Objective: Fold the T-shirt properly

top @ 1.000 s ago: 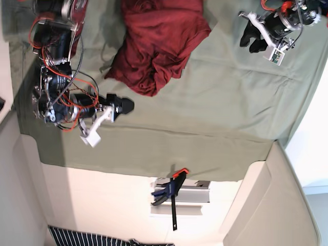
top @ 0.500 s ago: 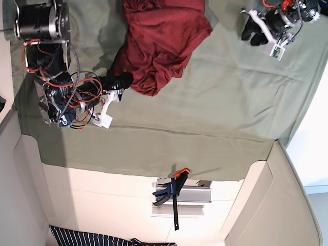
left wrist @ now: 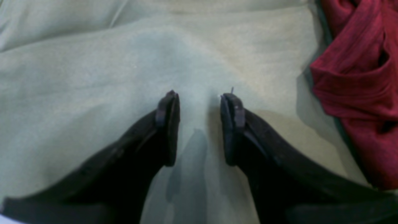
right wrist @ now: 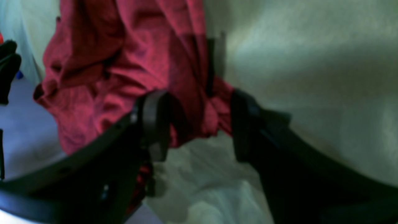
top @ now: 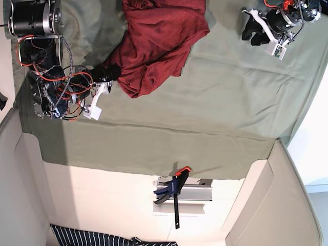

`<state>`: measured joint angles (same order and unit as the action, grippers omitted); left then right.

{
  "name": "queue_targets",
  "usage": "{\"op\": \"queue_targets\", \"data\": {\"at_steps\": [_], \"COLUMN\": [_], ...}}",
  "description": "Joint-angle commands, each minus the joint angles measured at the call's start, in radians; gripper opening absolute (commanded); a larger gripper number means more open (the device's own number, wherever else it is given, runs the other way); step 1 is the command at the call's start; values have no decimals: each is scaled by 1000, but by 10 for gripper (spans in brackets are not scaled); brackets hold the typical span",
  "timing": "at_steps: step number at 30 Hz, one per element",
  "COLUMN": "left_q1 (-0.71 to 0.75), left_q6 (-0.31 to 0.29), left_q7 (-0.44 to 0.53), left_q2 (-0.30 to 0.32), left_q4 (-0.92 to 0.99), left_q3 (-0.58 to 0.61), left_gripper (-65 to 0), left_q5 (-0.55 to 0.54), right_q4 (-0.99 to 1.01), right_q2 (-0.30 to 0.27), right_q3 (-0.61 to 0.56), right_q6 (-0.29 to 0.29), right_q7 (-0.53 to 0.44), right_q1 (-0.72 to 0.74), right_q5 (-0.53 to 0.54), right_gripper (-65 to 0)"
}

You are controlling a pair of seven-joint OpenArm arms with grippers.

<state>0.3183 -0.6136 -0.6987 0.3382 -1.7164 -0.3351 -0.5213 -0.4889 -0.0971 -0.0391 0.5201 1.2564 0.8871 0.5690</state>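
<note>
The right arm (top: 59, 95) is black metal with red wires. It sits at the left side of the base view. It stretches sideways, low over the worktop, and its black tip is at the lower left edge of the crumpled dark red T-shirt (top: 159, 36). Its jaws are only a little apart. In the right wrist view, one black finger (right wrist: 154, 124) lies in front of the shirt's edge and the other is on the far side. A bunched bit of the red cloth sits in the gap between them. The jaws are squeezing it.

The left arm (top: 282, 18) is in the top right corner of the base view, well apart from the shirt. In the left wrist view its jaws point down at the worktop with only a narrow gap. Nothing is between them.

The shirt is not flat. It lies in a messy heap full of folds and wrinkles. It is at the top middle of the base view, and part of it runs off the top edge. Under it is the grey-green cloth (top: 220, 102) that covers the worktop.
</note>
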Motion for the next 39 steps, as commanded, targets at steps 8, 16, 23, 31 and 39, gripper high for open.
{"op": "queue_targets", "data": {"at_steps": [8, 16, 23, 31, 39], "left_q1": [-8, -10, -14, -18, 34], "left_q6": [-5, -5, -3, -3, 26], "left_q7": [21, -119, -264, -342, -333], "left_q2": [14, 14, 29, 47, 2], "left_q4": [-15, -15, -15, -15, -15], "left_q3": [-6, -6, -6, -6, -5], "left_gripper": [-396, -395, -395, -301, -301], "left_q5": [-17, -111, -365, -578, -595], "right_q4": [-13, -13, -13, -13, -13], "right_q2": [3, 3, 3, 3, 3], "right_q3": [1, 1, 1, 1, 1], "right_q6": [12, 12, 11, 11, 11], "right_q7": [-63, -16, -10, -10, -10], "right_q1": [-56, -145, -152, -152, -153], "right_q5": [-12, 0, 50, 64, 64], "right_gripper": [-338, -368, -650, -650, -650]}}
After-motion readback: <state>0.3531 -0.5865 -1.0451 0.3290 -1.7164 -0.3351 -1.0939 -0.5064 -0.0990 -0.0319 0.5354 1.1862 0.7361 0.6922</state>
